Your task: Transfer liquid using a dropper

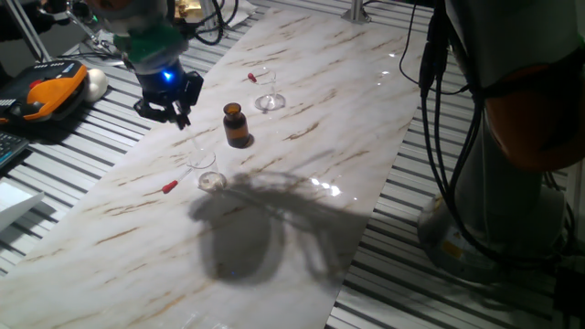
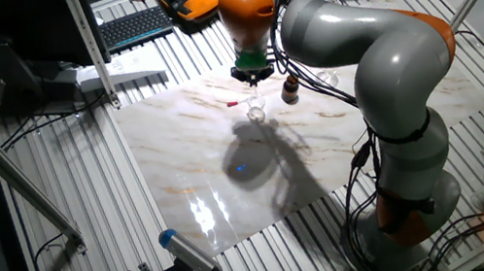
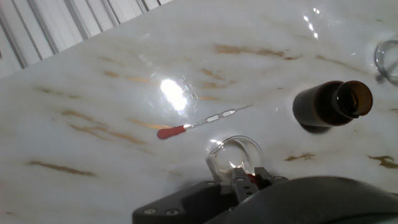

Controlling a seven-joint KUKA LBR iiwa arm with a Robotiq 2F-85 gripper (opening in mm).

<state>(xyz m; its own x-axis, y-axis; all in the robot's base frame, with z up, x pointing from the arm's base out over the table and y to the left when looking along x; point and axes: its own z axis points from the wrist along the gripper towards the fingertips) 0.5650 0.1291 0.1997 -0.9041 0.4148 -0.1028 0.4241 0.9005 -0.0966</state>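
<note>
Marble-patterned surface [image 1: 302, 137] on a slatted bench, with the claw [image 1: 179, 113] hanging over a small glass.

Seen from the hand view, the claw [image 3: 249, 180] sat just above a clear glass [image 3: 235, 155], its fingers drawn narrow around something red-tipped; whether that was a dropper could not be told for sure. A second dropper [image 3: 196, 123] with a red bulb lay flat on the surface just beyond the glass. An open brown bottle [image 3: 329, 102] stood upright nearby, to the right in that view, and another clear glass [image 1: 269, 91] stood farther along, well apart from the claw.
</note>
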